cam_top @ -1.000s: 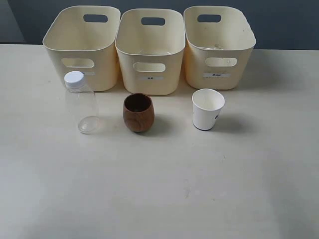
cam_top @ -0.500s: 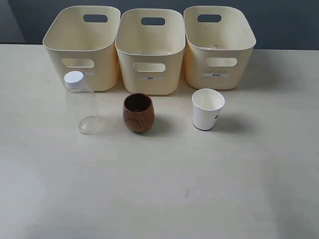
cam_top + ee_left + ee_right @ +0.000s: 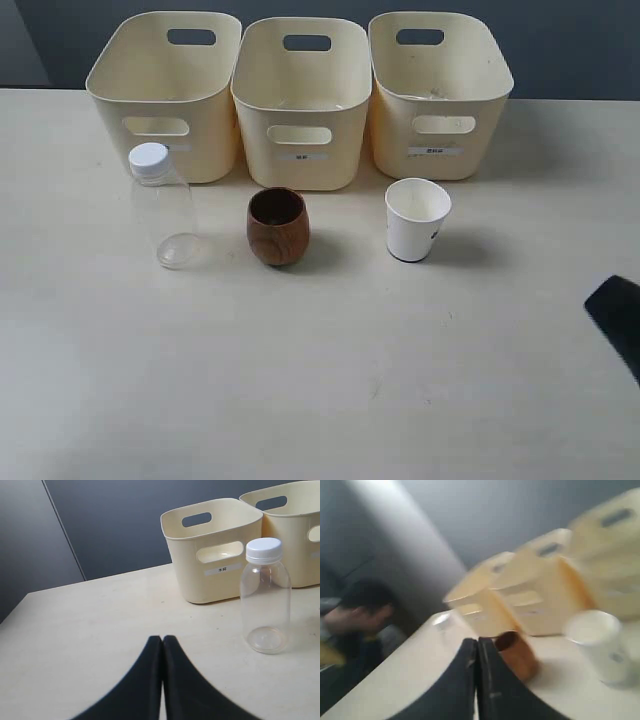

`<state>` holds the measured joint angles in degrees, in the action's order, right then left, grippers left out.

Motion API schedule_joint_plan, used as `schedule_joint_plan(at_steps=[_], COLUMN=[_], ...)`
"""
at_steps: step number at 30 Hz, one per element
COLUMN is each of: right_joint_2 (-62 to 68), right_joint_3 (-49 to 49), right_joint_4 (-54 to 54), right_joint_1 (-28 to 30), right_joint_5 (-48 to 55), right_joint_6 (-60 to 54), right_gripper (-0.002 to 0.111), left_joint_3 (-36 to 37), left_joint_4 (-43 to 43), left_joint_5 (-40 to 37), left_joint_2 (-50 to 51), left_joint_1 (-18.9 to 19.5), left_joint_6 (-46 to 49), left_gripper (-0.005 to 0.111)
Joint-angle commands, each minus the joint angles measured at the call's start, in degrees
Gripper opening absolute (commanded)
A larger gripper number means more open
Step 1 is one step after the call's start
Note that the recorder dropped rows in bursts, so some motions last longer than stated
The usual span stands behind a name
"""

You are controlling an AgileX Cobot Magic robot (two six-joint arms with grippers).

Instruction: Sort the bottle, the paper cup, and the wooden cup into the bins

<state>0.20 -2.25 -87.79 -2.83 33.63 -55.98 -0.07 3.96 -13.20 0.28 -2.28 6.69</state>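
Three cream bins stand in a row at the back: left (image 3: pixel 165 95), middle (image 3: pixel 302 100), right (image 3: pixel 440 92). In front of them on the table stand the clear bottle (image 3: pixel 163 208) with a white cap, the brown wooden cup (image 3: pixel 278 227) and the white paper cup (image 3: pixel 417 220), all upright. My left gripper (image 3: pixel 162 639) is shut and empty, short of the bottle (image 3: pixel 265 595). My right gripper (image 3: pixel 477 641) is shut and empty; its view is blurred, with the wooden cup (image 3: pixel 517 655) and paper cup (image 3: pixel 600 645) beyond it. A dark part of the right arm (image 3: pixel 618 315) shows at the exterior view's right edge.
The beige table (image 3: pixel 320 380) spreads wide in front of the three objects. A dark wall runs behind the bins. In the right wrist view a blurred person (image 3: pixel 355 630) sits beyond the table's far side.
A dark part of the right arm has come into the exterior view at the right edge. The bottle, both cups and the bins have not moved.
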Motion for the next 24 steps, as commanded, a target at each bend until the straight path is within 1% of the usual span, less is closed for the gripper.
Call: schedule_joint_plan(at_steps=[1,5,11,19,24], right_joint_2=[-0.2,-0.1,3.8,14.2,23.9], right_joint_3=[-3.7,-4.5,-7.3,-21.0,-28.7], right_joint_4=[-12.2,-12.2,-12.2,-12.2,-12.2], right_joint_1=[0.4,1.1,1.1,1.1,1.1], right_joint_5=[15.5,11.4,12.0,14.7,21.6], right_joint_6=[-24.5,-22.9,-23.7,-24.0,-23.9], right_gripper=[-0.001,-0.001,-0.001,-0.001,-0.001], left_joint_3=[0.1,0.1,0.1,0.1,0.1], left_joint_4=[0.0,0.0,0.0,0.0,0.0], left_joint_5=[0.3,0.3,0.3,0.3,0.3], left_joint_2=[-0.3,-0.3,-0.3,-0.3,-0.3], left_joint_1=[-0.2,-0.2,-0.2,-0.2,-0.2], left_joint_6=[-0.1,-0.1,-0.1,-0.1,-0.1], left_gripper=[0.0,0.0,0.0,0.0,0.0])
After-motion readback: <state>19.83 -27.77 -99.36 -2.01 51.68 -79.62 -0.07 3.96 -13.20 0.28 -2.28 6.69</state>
